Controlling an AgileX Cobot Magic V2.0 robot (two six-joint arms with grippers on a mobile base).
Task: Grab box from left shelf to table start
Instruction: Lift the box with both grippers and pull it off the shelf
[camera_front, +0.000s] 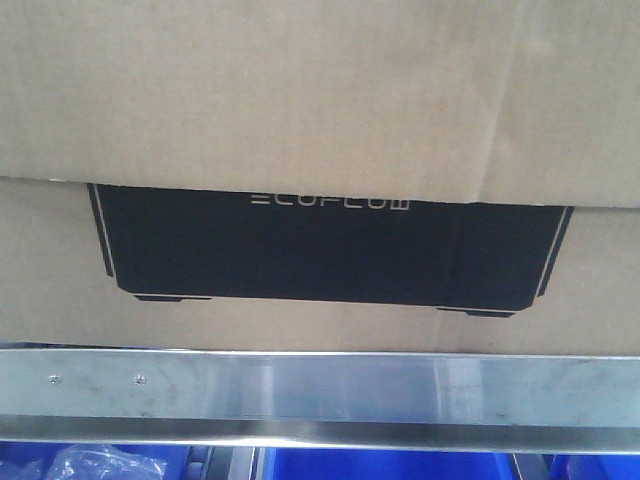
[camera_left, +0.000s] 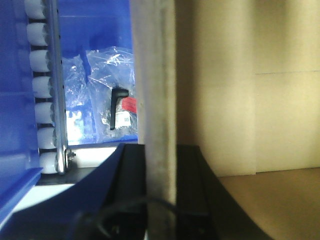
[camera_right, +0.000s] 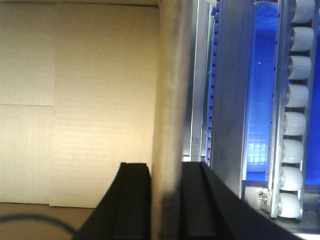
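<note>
Starting at the left claw (camera_left: 160, 150): its two black fingers (camera_left: 125, 190) are seen closed on a cardboard edge of the box. A pale brown strip shows in the gap, held between the pads. The right claw (camera_right: 165, 167) is set the same way, closed on another edge, with a like strip between its fingers. The strip is judged to be the edge of the box, above the brushed silver metal front rail (camera_front: 320, 385) of the left shelf (camera_front: 520, 395), which bears two small screw heads (camera_front: 140, 379).

The large brown corrugated cardboard box (camera_front: 300, 110), with black printed panel (camera_front: 330, 260) and pale ECOFLOW lettering (camera_front: 330, 203), is found on the shelf just above the rail, filling the front view. It is gripped by both claws. Cardboard lies right of the strip in the left wrist view and left of it in the right wrist view. Blue plastic bins (camera_front: 420, 465) are seen below the rail, with clear plastic bags (camera_left: 105, 65) in one. White rollers (camera_right: 292, 130) line a track beside them.

Step in hand is judged to be the taking of the box from the shelf. Both claws should be kept clear of the rail as the box is taken, so that no finger is caught. Contact should be kept on opposite faces at equal height, with pressure applied evenly, since corrugated wall is expected to dent under a point load. The box should be lifted over the rail, not dragged.
</note>
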